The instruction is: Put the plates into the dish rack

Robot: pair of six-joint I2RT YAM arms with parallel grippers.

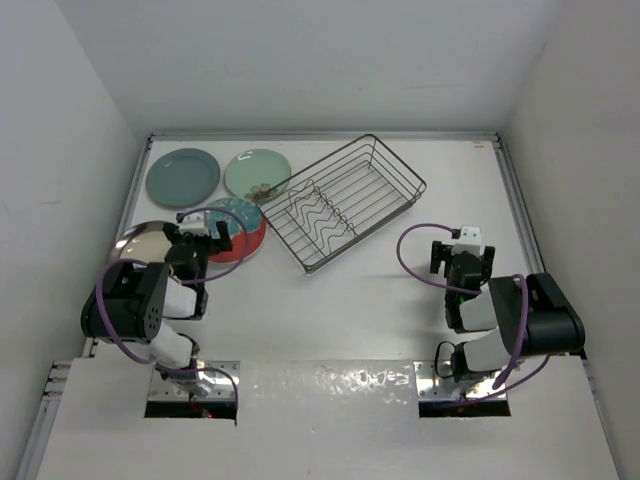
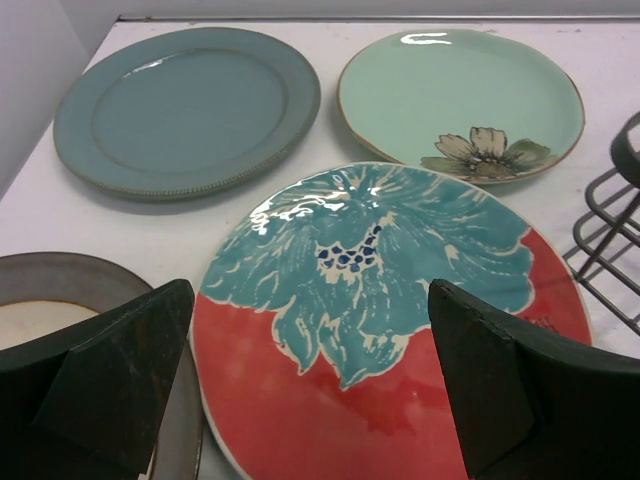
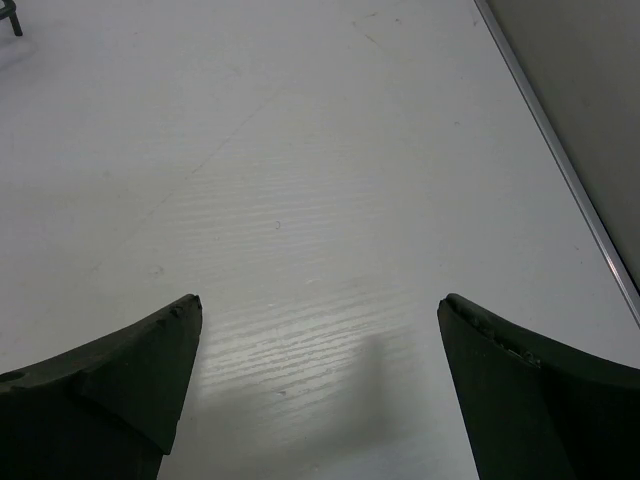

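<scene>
Dark metal wire dish rack (image 1: pixel 345 200), a long basket with wavy wires inside, sits on the big white worktop (image 1: pixel 330 310). It lies on a slant, with its long side running from near-left to far-right. I see no plates in it yet.

All four round plates lie flat on the worktop, to the left of the rack. At the back are the dark teal plate (image 1: pixel 183 176) and the pale mint green plate with a flower (image 1: pixel 257 173). Closer to me are the red plate with a teal middle (image 1: pixel 248 225) and the shiny cream plate with a dark rim (image 1: pixel 140 243). These two meet at the edge, and I cannot tell if one lies over the other.

My left gripper (image 1: pixel 203 235) is wide open and holds nothing. It hangs over the near edge of the red plate, which spreads out right in front of it. My right gripper (image 1: pixel 462 250) is wide open and empty too, over bare worktop to the right of the rack.

So I think the left arm is the one to use. It is much nearer the plates, and the rack waits just to its right.
</scene>
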